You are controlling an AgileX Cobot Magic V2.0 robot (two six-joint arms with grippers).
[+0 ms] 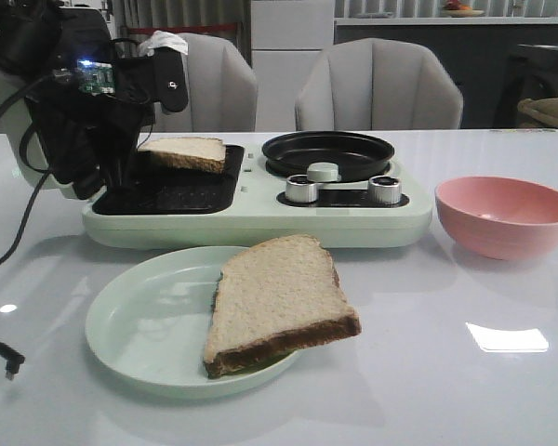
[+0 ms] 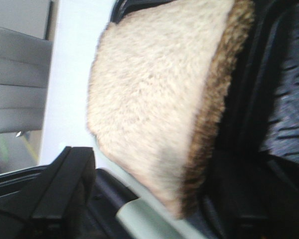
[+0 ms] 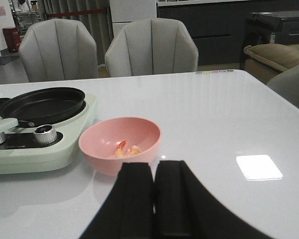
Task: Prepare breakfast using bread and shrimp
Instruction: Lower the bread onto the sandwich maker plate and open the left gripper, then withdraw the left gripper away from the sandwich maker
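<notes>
One slice of bread (image 1: pixel 183 152) lies on the black grill plate (image 1: pixel 167 190) of the mint-green breakfast maker, one edge propped on the plate's rim. In the left wrist view this bread (image 2: pixel 154 94) takes up the middle of the frame. My left gripper (image 1: pixel 121 172) hangs open over the grill plate just left of that slice, and one finger (image 2: pixel 62 186) shows beside the bread, apart from it. A second bread slice (image 1: pixel 279 302) rests on a pale green plate (image 1: pixel 139 325). The shrimp (image 3: pixel 127 149) lie in a pink bowl (image 3: pixel 120 143). My right gripper (image 3: pixel 154 172) is shut and empty, just short of the bowl.
A round black pan (image 1: pixel 327 151) sits on the maker's right half, with two metal knobs (image 1: pixel 302 189) in front of it. The pink bowl (image 1: pixel 507 216) stands right of the maker. A black cable (image 1: pixel 0 269) trails over the table's left side. Grey chairs stand behind the table.
</notes>
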